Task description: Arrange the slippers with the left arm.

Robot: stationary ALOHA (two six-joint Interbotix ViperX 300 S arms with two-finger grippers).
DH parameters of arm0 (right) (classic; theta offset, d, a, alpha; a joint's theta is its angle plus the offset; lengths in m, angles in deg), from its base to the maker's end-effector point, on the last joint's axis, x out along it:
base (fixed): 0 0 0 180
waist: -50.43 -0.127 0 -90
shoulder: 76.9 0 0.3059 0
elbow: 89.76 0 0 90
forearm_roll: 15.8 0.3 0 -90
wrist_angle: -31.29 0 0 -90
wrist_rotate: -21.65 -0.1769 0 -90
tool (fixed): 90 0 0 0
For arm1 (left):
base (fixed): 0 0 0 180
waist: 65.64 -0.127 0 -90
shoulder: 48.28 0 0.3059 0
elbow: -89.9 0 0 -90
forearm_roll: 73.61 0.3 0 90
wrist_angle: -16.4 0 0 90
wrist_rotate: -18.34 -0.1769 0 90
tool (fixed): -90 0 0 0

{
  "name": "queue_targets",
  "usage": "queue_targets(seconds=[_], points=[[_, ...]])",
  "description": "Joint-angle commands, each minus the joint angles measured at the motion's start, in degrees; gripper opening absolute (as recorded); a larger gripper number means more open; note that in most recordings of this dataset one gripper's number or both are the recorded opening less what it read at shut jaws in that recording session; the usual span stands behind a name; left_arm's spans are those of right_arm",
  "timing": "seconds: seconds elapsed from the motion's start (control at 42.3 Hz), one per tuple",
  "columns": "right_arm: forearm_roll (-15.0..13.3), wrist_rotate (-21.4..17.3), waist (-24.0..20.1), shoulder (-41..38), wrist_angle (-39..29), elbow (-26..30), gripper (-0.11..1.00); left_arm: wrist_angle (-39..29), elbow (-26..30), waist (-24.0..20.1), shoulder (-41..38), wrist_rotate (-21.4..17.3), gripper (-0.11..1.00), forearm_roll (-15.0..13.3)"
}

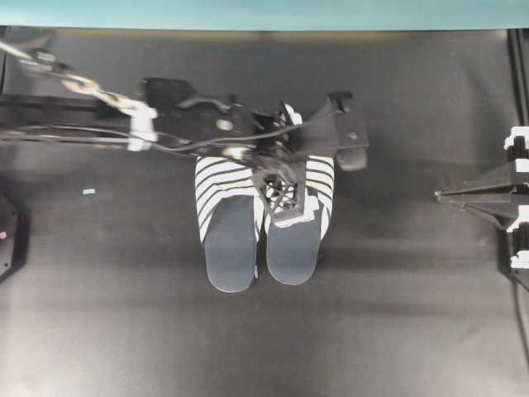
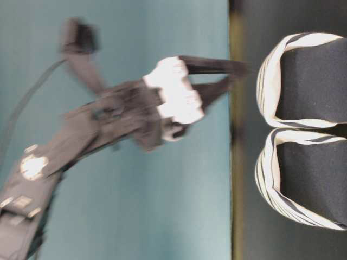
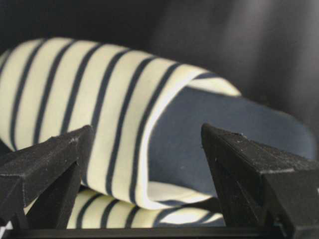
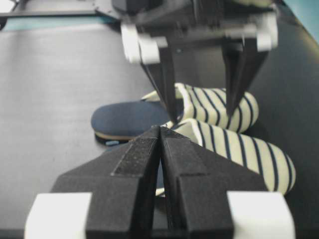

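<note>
Two slippers lie side by side mid-table, striped toes toward the back, navy insoles toward the front: the left slipper [image 1: 227, 236] and the right slipper [image 1: 296, 244]. My left gripper [image 1: 285, 192] hangs over the right slipper's striped upper, open. In the left wrist view its two black fingers [image 3: 47, 169] stand wide apart with a slipper's upper edge [image 3: 124, 114] showing between them and nothing gripped. The right wrist view shows the same open fingers [image 4: 167, 84] just above the pair [image 4: 224, 112]. My right gripper [image 4: 160, 130] is shut and empty, at the table's right edge [image 1: 442, 195].
The dark table [image 1: 124, 314] spreads around the slippers. A small pale scrap [image 1: 88, 191] lies at the left. The left arm's cables and body [image 1: 165, 116] stretch across the back left. A teal wall [image 1: 264, 12] borders the far edge.
</note>
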Motion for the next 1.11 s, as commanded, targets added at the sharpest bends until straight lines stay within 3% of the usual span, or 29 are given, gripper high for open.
queue_targets(seconds=[0.0, 0.661, 1.086], points=[[0.18, -0.26, -0.18, 0.09, 0.35, 0.35, 0.01, 3.25, -1.93, 0.97, 6.33, -0.44, 0.84, 0.18], [0.18, -0.26, -0.18, 2.20, 0.00, 0.18, 0.01, 39.20, -35.24, 5.80, 34.37, 0.44, 0.84, 0.18], [0.18, 0.62, -0.18, 3.96, -3.43, -1.23, 0.01, 43.59, -47.11, 5.63, 48.34, 0.53, 0.84, 0.18]])
